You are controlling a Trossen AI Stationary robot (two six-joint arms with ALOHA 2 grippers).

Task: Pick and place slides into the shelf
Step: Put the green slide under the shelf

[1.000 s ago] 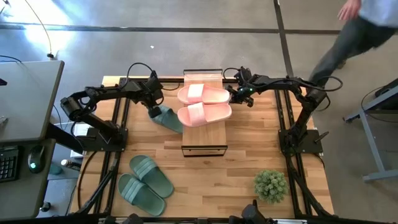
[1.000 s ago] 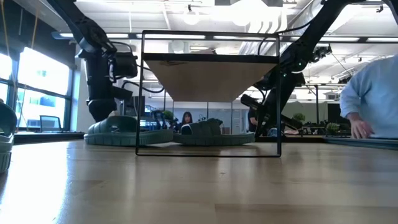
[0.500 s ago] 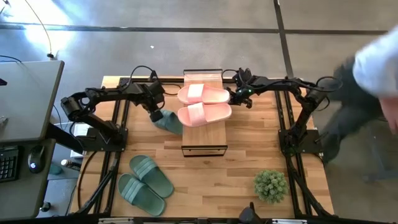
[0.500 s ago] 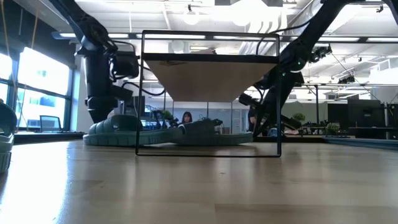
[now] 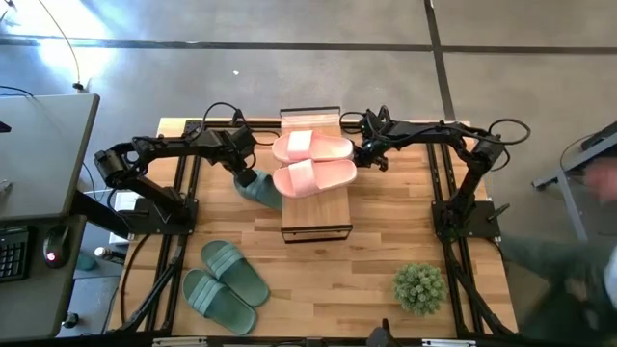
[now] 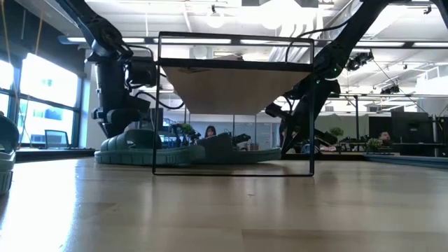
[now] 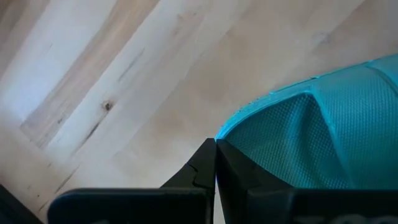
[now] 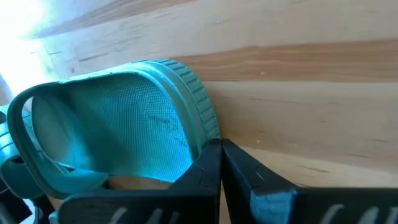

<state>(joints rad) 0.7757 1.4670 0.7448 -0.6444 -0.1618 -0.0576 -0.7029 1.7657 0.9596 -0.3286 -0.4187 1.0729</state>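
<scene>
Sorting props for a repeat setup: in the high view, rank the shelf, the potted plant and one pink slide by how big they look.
1. The shelf, clearly the largest.
2. A pink slide, long and narrow.
3. The potted plant, shorter across but rounder, so its place below the slide is close; the slide also sits higher, nearer the camera.

Bright, even light falls from ceiling lamps (image 6: 283, 15) and a big window (image 6: 42, 87) on the left, the counter (image 6: 224, 210) shines softly, a person (image 5: 578, 255) at the right is smeared by blur, and the wrist views look strongly blue.
</scene>
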